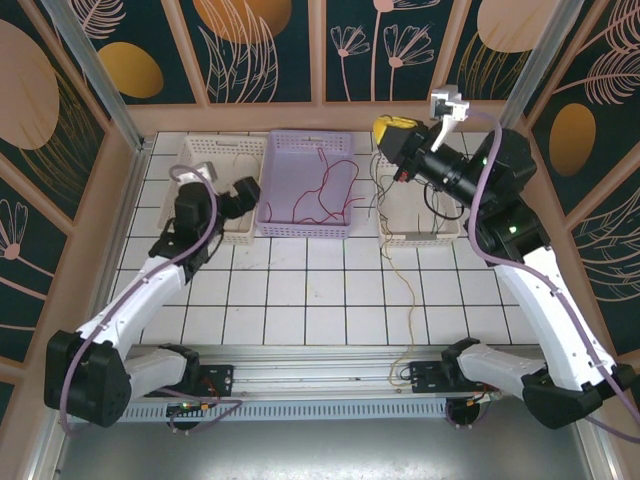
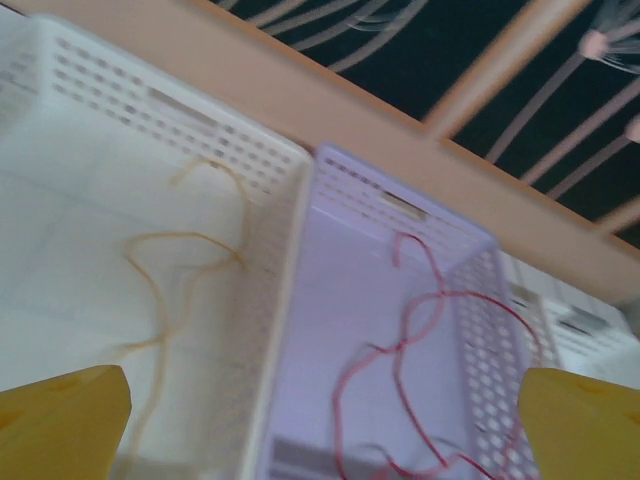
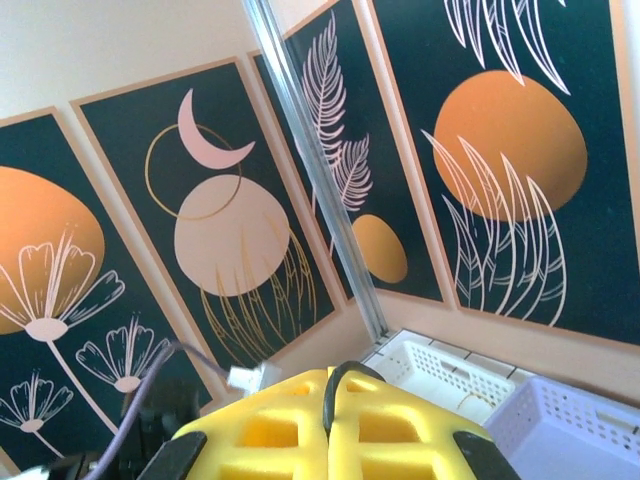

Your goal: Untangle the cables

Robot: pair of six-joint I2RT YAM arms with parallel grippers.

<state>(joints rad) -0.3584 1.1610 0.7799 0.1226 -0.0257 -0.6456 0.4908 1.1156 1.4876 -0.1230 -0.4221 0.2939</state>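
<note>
light: bright, even | shadows: soft | left wrist: motion-blurred | top: sharp

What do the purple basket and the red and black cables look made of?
Purple basket: probably moulded plastic; perforated lattice walls, slight sheen. Red cable: thin flexible wire, likely plastic-jacketed; loose curls, even colour. Black cable, pinched in the right gripper: looks similar; too little visible.

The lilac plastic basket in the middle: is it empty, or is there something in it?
Not empty. A thin red cable lies looped on the floor of the lilac plastic basket, inside its perforated walls.
</note>
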